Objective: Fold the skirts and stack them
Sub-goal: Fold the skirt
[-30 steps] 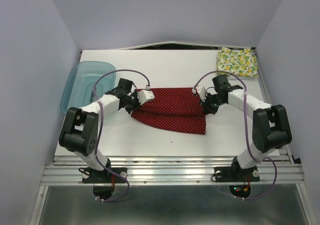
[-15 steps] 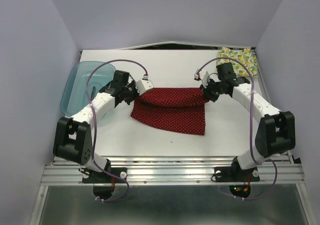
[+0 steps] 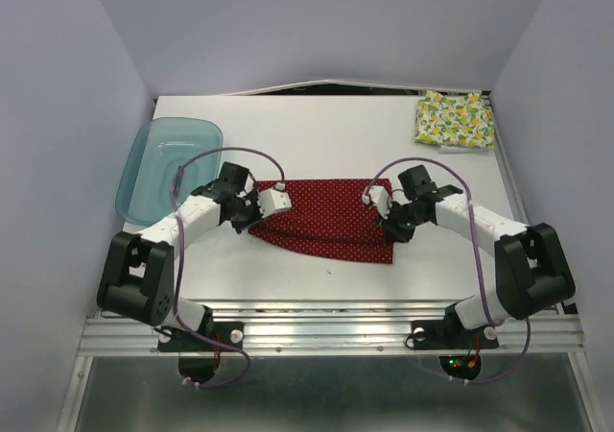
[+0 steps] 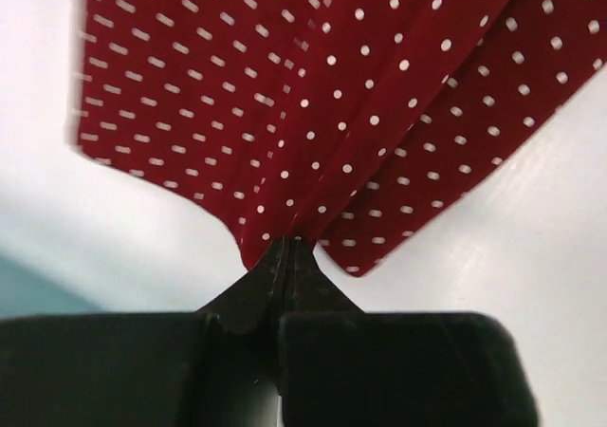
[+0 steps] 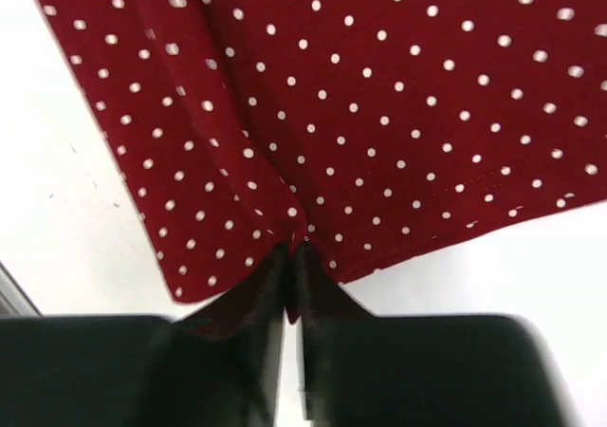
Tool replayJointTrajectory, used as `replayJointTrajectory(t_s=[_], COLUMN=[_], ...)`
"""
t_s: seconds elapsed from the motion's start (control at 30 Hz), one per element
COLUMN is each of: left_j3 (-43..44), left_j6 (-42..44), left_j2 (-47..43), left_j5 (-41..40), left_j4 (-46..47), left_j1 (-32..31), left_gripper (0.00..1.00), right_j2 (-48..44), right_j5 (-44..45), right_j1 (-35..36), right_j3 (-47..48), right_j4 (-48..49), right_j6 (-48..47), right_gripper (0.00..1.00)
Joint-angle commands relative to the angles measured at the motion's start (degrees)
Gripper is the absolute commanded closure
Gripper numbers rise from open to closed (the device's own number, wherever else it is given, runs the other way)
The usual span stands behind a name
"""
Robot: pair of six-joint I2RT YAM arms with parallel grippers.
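Note:
The dark red polka-dot skirt (image 3: 326, 216) lies on the white table between my two arms, its far edge folded over toward me. My left gripper (image 3: 257, 211) is shut on the skirt's left corner; in the left wrist view the cloth (image 4: 313, 114) is pinched between the fingertips (image 4: 302, 256). My right gripper (image 3: 390, 221) is shut on the skirt's right corner; the right wrist view shows the cloth (image 5: 360, 114) fanning out from the closed fingertips (image 5: 275, 261). The cream fruit-print skirt (image 3: 454, 120) lies folded at the far right corner.
A translucent blue plastic tray (image 3: 168, 163) stands at the far left of the table (image 3: 317, 130). Purple walls close in on both sides and the back. A metal rail runs along the near edge.
Both grippers lifted the skirt's far edge, then carried it toward me and down, folding the cloth over itself. The skirt now looks shorter front to back.

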Motion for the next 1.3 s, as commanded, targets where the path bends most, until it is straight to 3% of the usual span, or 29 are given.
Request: replayJointTrajectory(t_s=[0.0,0.03,0.07,0.1,0.13,0.2,0.23,0.37,0.5,0.6,0.63,0.87,1.03,1.17,1.27], left_j3=[-1.4,-1.5,-1.6,-1.6,-1.6,-0.9,-0.4,1.6,4.0,8.3,9.1,9.4,6.4,4.9,4.6], left_j6=[2.3,2.5,2.7,2.7,2.0,1.1,0.7,-1.2,-5.2,-10.3,-11.1,-12.4,-11.0,-11.8,-13.9], left_j2=[0.2,-1.3,-2.9,-6.9,-9.0,-13.6,-14.5,-14.8,-7.9,-1.5,0.1,9.1,12.8,12.0,10.7], left_j5=[2.2,3.2,4.3,6.4,7.2,9.6,10.3,11.5,10.7,9.8,9.3,2.3,-0.1,-0.6,-0.6], left_j4=[-4.4,-5.1,-5.7,-6.9,-6.9,-7.6,-8.5,-10.9,-8.7,-6.0,-5.5,-1.2,-1.6,-1.8,-2.0], left_j1=[-0.2,-0.1,-0.1,-0.1,-0.1,-0.1,-0.1,-0.2,-0.2,-0.2,-0.2,-1.0,-2.4,-5.4,-7.6], left_gripper=[0.58,0.33,0.30,0.13,0.03,0.01,0.02,0.11,0.30,0.41,0.43,0.62,0.76,0.80,0.80], right_j2=[1.3,1.0,-0.7,-2.1,-3.6,-7.1,-7.8,-8.2,-3.7,6.2,7.9,15.1,22.2,29.9,34.4], right_j5=[2.3,2.8,2.9,2.3,1.8,0.5,-1.0,-3.5,-5.2,-6.1,-6.3,-4.0,8.5,12.2,13.9], right_j1=[1.0,1.0,1.0,1.0,1.0,1.0,1.0,1.0,1.0,1.0,1.0,1.0,1.0,-0.8,-0.9], right_j3=[-1.1,-0.3,0.5,2.2,3.2,5.4,8.0,12.1,13.3,16.1,16.6,13.1,14.0,21.5,32.2], right_j4=[2.8,2.0,1.3,0.3,-0.3,-2.0,-2.8,-5.1,-2.0,-1.8,-2.0,1.1,3.9,4.5,4.3], right_j6=[-0.2,0.2,1.1,1.3,1.9,4.5,6.0,10.5,17.0,22.3,23.0,26.7,23.5,22.0,21.6], right_gripper=[0.81,0.63,0.55,0.31,0.22,0.04,0.02,0.06,0.26,0.47,0.50,0.57,0.60,0.62,0.63])
